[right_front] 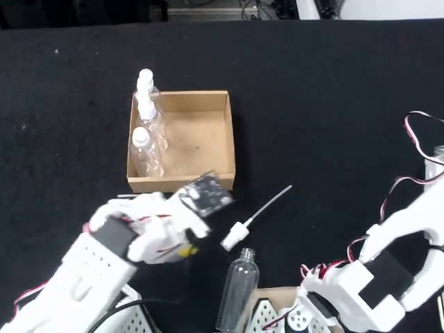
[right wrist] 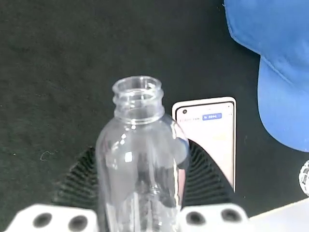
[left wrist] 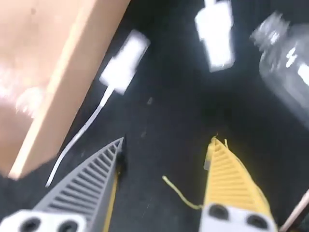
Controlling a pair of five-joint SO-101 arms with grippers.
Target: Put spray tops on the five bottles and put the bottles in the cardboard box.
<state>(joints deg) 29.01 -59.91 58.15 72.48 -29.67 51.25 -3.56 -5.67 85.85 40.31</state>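
Note:
A cardboard box [right_front: 201,135] holds three clear bottles with white spray tops [right_front: 147,142] along one wall. My left arm [right_front: 156,232] hangs just in front of the box. Its gripper [left wrist: 166,145] is open and empty over the black cloth. One loose spray top [left wrist: 123,60] lies beside the box wall [left wrist: 72,82]. A second spray top [right_front: 236,236] [left wrist: 215,34] rests near an uncapped bottle [right_front: 238,288] [left wrist: 289,63] lying on the cloth. My right gripper [right wrist: 142,162] is shut on another uncapped clear bottle [right wrist: 140,145], neck pointing away from the wrist.
A phone [right wrist: 212,130] and a blue cap [right wrist: 275,63] lie on the cloth beyond the held bottle. The right arm [right_front: 374,277] sits at the table's near right corner. The arms' white bases stand at the near edge.

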